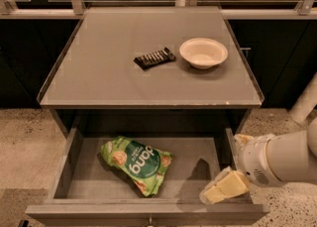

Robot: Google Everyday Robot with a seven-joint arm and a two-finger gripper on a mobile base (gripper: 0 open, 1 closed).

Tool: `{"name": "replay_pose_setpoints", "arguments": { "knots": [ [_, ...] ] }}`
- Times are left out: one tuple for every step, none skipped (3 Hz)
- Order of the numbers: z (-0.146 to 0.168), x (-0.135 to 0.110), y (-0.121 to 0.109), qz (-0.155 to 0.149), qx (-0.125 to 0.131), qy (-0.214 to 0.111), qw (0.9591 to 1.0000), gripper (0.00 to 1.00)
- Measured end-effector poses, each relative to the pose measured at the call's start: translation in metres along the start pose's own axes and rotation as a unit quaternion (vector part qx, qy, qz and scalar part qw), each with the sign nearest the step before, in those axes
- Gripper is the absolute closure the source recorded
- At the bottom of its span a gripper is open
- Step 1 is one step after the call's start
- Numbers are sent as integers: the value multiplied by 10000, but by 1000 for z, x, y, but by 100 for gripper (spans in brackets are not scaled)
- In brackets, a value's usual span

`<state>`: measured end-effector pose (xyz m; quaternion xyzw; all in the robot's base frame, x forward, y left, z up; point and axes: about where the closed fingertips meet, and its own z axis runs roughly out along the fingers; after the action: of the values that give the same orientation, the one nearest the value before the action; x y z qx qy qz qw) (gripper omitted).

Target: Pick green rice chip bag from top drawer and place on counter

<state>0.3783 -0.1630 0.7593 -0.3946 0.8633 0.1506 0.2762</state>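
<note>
The green rice chip bag [136, 163] lies flat on the bottom of the open top drawer [79, 181], left of centre. The gripper [222, 189] hangs over the drawer's front right corner, right of the bag and apart from it, on a white arm that comes in from the right. It holds nothing that I can see. The grey counter [109, 72] sits above the drawer.
On the counter lie a small black ribbed bar [154, 58] and a white bowl [203, 52] to its right. Dark cabinets and a metal rail stand behind. A speckled floor lies on both sides of the drawer.
</note>
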Motion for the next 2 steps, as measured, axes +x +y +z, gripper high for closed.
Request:
{"name": "replay_pose_setpoints", "arguments": {
  "knots": [
    [45, -12, 12, -113, -279, -204, 9993, 0],
    [45, -12, 12, -113, -280, -205, 9993, 0]
  ]
}}
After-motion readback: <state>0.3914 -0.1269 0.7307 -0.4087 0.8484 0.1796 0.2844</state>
